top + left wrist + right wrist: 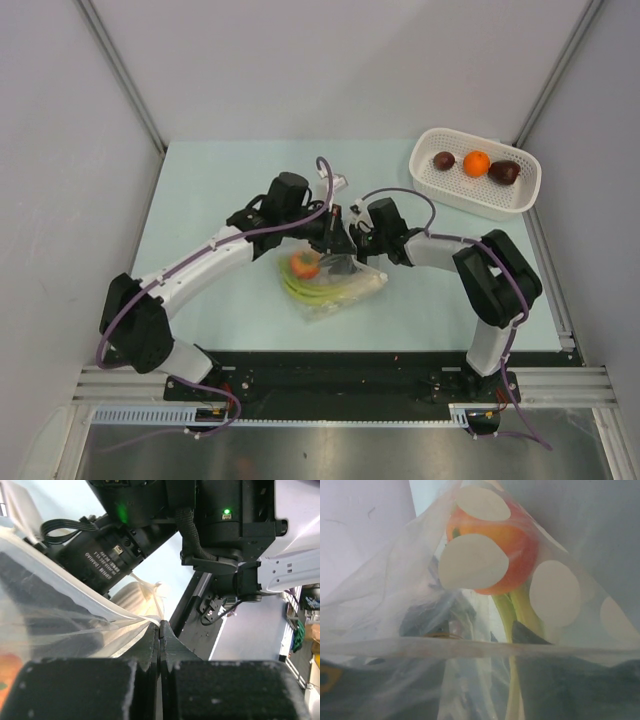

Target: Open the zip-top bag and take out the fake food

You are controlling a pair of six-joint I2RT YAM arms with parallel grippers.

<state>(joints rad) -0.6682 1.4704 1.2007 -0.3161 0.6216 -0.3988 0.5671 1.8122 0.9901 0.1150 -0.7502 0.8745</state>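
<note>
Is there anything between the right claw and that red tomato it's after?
No: its fingers are already under the clear film of the zip-top bag. In the wrist view of the right gripper, the tomato and green stalks show only through that plastic. The left gripper pinches the bag's edge.

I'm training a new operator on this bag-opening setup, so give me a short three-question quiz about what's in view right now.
1. True or false: the white basket holds three toy food pieces.
2. Where is the tomato? A in the white basket; B inside the zip-top bag; C out of every view.
3. Which gripper is pinched shut on the bag's film in its own wrist view?
Key: 1 true, an orange ball between two dark lumps. 2 B. 3 the left gripper.
</note>
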